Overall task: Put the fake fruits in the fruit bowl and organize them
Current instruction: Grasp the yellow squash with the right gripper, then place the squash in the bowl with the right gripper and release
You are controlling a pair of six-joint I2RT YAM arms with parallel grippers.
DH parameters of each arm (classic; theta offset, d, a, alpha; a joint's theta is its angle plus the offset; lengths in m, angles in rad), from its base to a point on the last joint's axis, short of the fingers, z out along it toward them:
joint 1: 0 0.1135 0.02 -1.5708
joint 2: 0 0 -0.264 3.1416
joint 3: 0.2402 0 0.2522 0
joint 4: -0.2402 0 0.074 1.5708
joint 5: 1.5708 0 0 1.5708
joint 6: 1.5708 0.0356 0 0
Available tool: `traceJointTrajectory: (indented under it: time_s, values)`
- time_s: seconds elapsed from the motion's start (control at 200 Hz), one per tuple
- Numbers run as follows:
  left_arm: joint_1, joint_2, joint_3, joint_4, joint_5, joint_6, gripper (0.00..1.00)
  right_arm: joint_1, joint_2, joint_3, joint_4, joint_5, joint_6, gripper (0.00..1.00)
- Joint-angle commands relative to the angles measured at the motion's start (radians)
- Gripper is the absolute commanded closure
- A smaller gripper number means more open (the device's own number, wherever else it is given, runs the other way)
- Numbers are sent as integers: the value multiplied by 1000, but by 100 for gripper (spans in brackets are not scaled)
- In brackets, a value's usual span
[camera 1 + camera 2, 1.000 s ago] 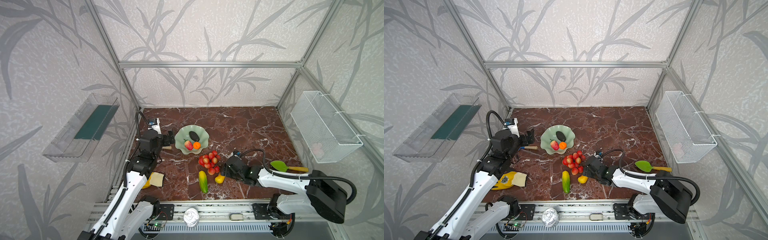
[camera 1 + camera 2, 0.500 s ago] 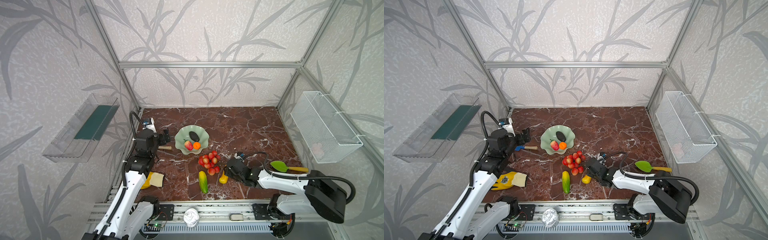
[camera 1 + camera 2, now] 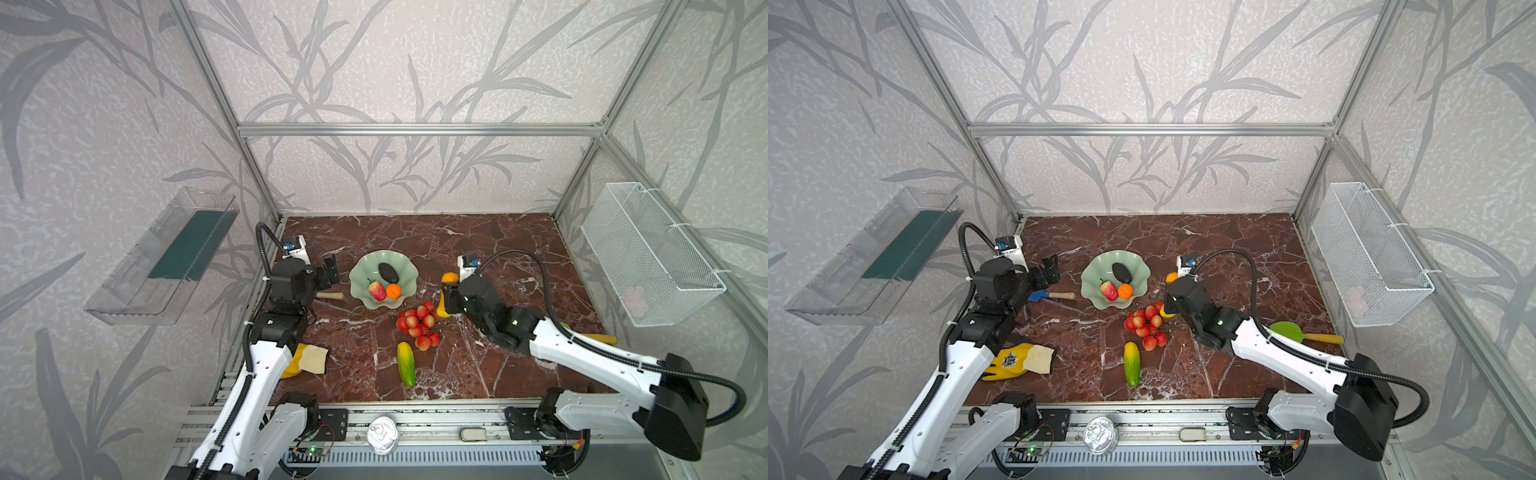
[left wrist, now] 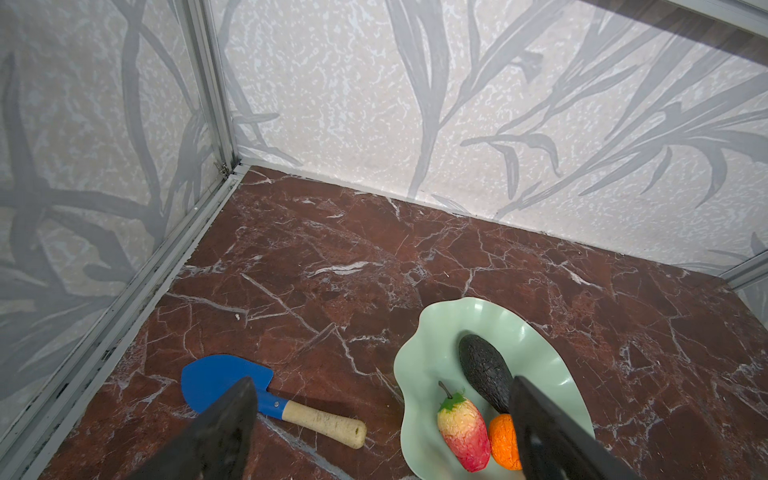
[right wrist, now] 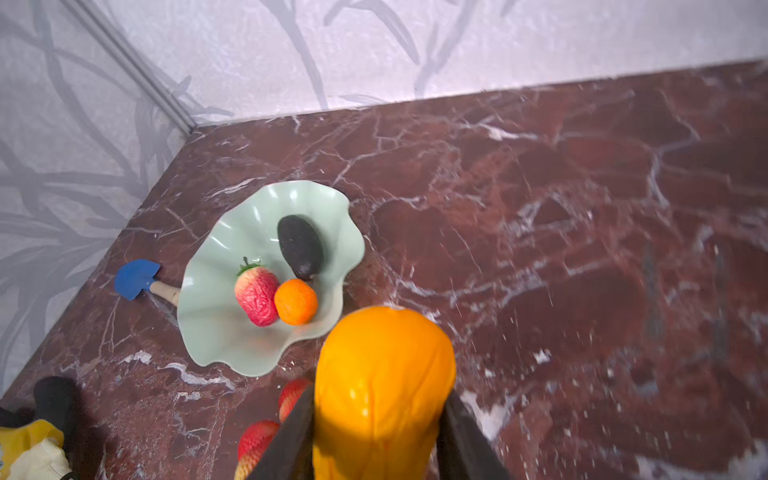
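The pale green fruit bowl [image 3: 360, 272] [image 3: 1095, 277] holds a dark avocado [image 3: 388, 272], a red strawberry-like piece [image 3: 377, 290] and a small orange [image 3: 393, 291]. My right gripper [image 3: 446, 297] [image 5: 379, 397] is shut on the yellow-orange gourd [image 5: 382, 374] and holds it off the table, just right of the bowl and above the red grape cluster [image 3: 417, 325]. A yellow-green oblong fruit [image 3: 406, 365] lies in front of the grapes. My left gripper [image 3: 330, 272] [image 4: 381, 381] hangs open and empty left of the bowl.
A blue spade [image 4: 226, 380] with a wooden handle lies between the left gripper and the bowl. A yellow and cream glove [image 3: 1021, 359] lies at front left, a green spade [image 3: 1287, 331] at right. A wire basket [image 3: 648, 257] and clear tray [image 3: 166, 257] hang on the side walls.
My right gripper has shut on the gourd in front of the grapes and lifted it back toward the bowl's right side. My left gripper has moved only slightly to the left, away from the bowl.
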Motion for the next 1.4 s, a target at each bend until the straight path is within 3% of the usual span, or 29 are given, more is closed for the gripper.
traceJointTrajectory:
  time_s: [0.0,0.145,0.3,0.555,0.74,0.895,1.035,1.24,1.32,1.395]
  values:
    - [11,-4,-5,6,-9,-2,6,-42,139,134,49,-150,-212,65]
    - [14,-4,-6,7,-5,-6,6,-99,343,302,81,-341,-231,65]
    - [17,-10,-6,5,-8,-2,6,-121,575,515,21,-398,-271,64]
    - [20,-15,-9,1,-10,-5,6,-128,794,644,-1,-404,-270,61]
    - [20,-14,-10,2,-6,-9,6,-137,855,695,-33,-403,-271,43]
    - [20,-10,-12,-9,1,-21,6,-149,791,695,-32,-400,-274,29]
    - [17,-5,-12,-30,66,-47,7,-165,629,596,30,-378,-280,17]
    - [10,47,-15,-112,376,-153,22,-207,322,308,82,-357,-266,0]
    - [-41,62,-35,-147,444,-203,26,-229,216,189,74,-344,-262,1]
    - [-150,61,-49,-196,410,-210,27,-256,129,101,38,-332,-264,1]
